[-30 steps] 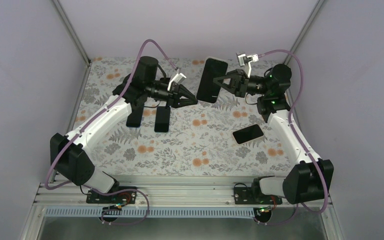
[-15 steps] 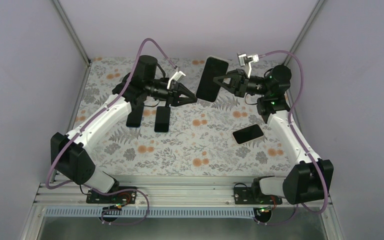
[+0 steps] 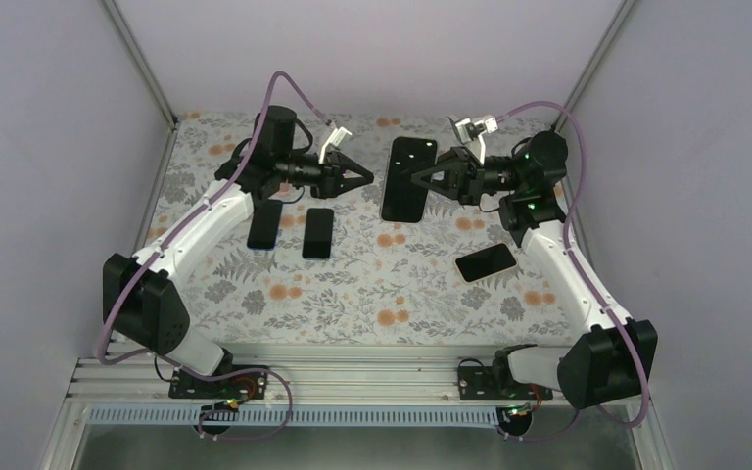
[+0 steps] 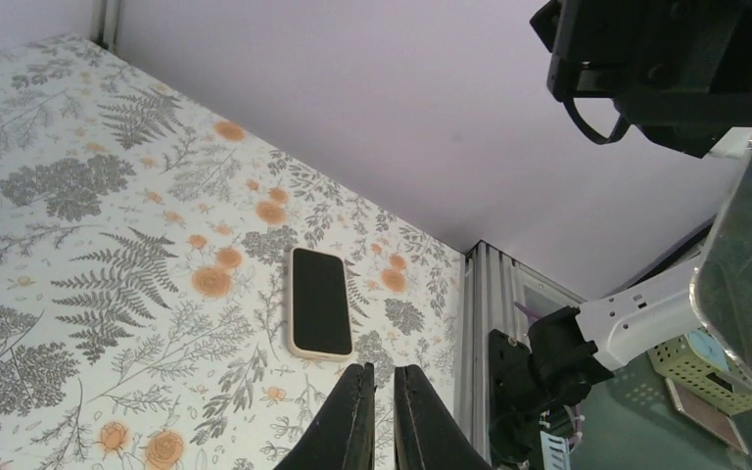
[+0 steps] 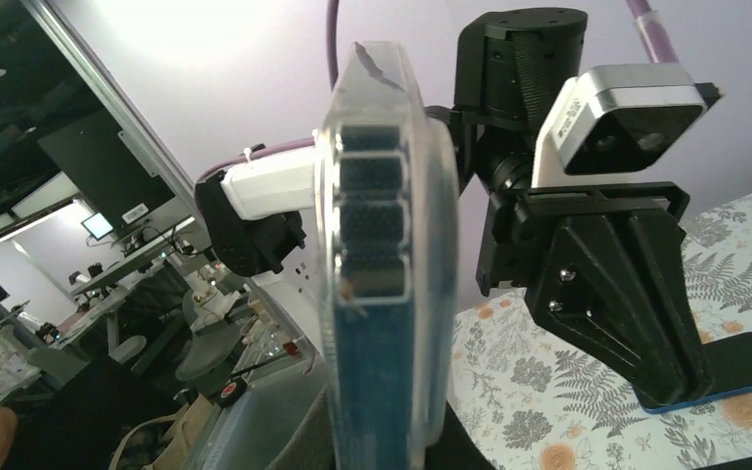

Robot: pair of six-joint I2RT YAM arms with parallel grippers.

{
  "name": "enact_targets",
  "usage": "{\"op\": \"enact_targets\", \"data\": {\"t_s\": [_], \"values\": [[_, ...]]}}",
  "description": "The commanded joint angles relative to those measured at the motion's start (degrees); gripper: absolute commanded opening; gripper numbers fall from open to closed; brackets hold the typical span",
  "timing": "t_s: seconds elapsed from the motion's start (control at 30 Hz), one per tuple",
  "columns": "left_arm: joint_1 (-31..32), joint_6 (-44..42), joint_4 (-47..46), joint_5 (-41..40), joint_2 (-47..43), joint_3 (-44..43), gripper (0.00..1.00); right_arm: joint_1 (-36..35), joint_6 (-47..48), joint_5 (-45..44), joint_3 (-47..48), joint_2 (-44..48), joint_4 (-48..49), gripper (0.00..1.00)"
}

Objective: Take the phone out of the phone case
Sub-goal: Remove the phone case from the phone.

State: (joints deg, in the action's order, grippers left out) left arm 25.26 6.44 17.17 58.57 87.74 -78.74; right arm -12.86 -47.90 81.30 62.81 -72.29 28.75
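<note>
Cloth (image 3: 352, 294) with a floral print covers the table. Both arm bases sit at the near edge.

1. Nearest item: a loose handset (image 3: 486, 262) lies flat on the cloth on the right side, screen up and turned at an angle. In the left wrist view it (image 4: 319, 301) shows a pale rim.
2. Further back, on the left side: two dark slabs lie flat side by side, close together but not touching, the right slab (image 3: 318, 233) and the left slab (image 3: 263, 223). Whether each is a handset or an empty cover cannot be told.
3. Left gripper (image 3: 364, 179): it hovers above the cloth beyond the two slabs and points toward the right arm. In its own wrist view the left gripper (image 4: 380, 382) has its fingers drawn together with only a thin slit between them, and it holds nothing.
4. Right gripper (image 3: 419, 178): it is raised above the far half of the table and pinches the phone (image 3: 406, 178) by its two faces. The phone stands on end in the air, clear of the cloth, broad face toward the left gripper and close to it.
5. In the right wrist view the phone (image 5: 372, 294) appears edge-on, dark, seated inside the clear case (image 5: 436, 196), which wraps its rim.
</note>
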Motion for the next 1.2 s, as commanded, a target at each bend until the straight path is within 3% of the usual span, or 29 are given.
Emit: {"op": "enact_targets", "data": {"t_s": [0.0,0.1,0.23,0.47,0.83,1.17], "values": [[0.08,0.63,-2.50,-0.14,-0.22,0.79,0.07,-0.15,1.90,1.57,0.89,1.30,-0.97,0.04],[-0.24,0.12,-3.46,3.09,-1.72,1.80,0.11,-0.12,5.82,0.39,2.87,0.64,-5.86,0.04],[-0.48,-0.11,-6.00,9.94,-5.36,4.61,0.26,0.44,11.52,-3.13,6.29,-1.02,-13.13,0.04],[-0.30,-3.11,-4.00,15.91,-8.10,5.09,0.42,1.12,10.55,-5.78,8.02,-3.85,-12.56,0.04],[3.91,-4.44,-1.08,11.10,-5.87,1.16,0.41,1.16,8.72,-5.59,6.82,-3.18,-10.43,0.04],[3.93,-3.29,-0.84,5.81,-4.31,1.15,0.35,1.02,7.73,-4.15,6.10,-2.40,-8.96,0.04]]}}
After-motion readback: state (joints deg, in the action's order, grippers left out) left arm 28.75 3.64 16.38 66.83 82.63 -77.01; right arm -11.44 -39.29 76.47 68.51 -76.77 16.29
